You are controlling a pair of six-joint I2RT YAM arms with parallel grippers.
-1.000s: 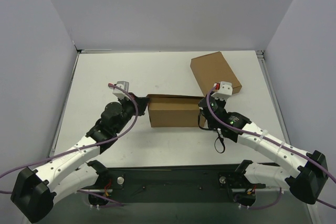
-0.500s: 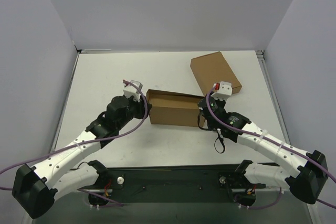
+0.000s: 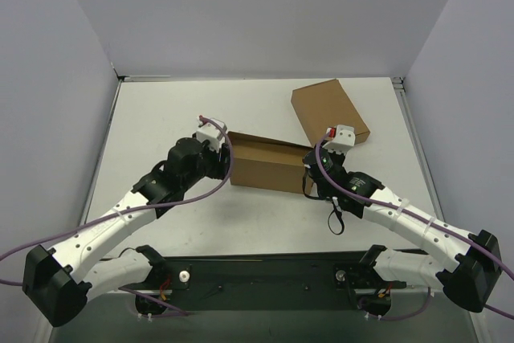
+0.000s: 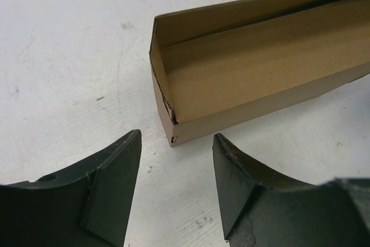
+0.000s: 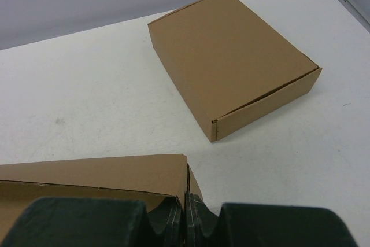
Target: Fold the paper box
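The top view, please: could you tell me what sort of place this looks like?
Most likely a robotics lab test cell: a white table boxed in by plain pale walls, holding only the part-folded paper box and a closed carton.

The paper box [image 4: 260,79] is matt brown kraft cardboard, fibrous at its cut edges; the white worktop [image 4: 69,44] looks smooth, matt, faintly scuffed.
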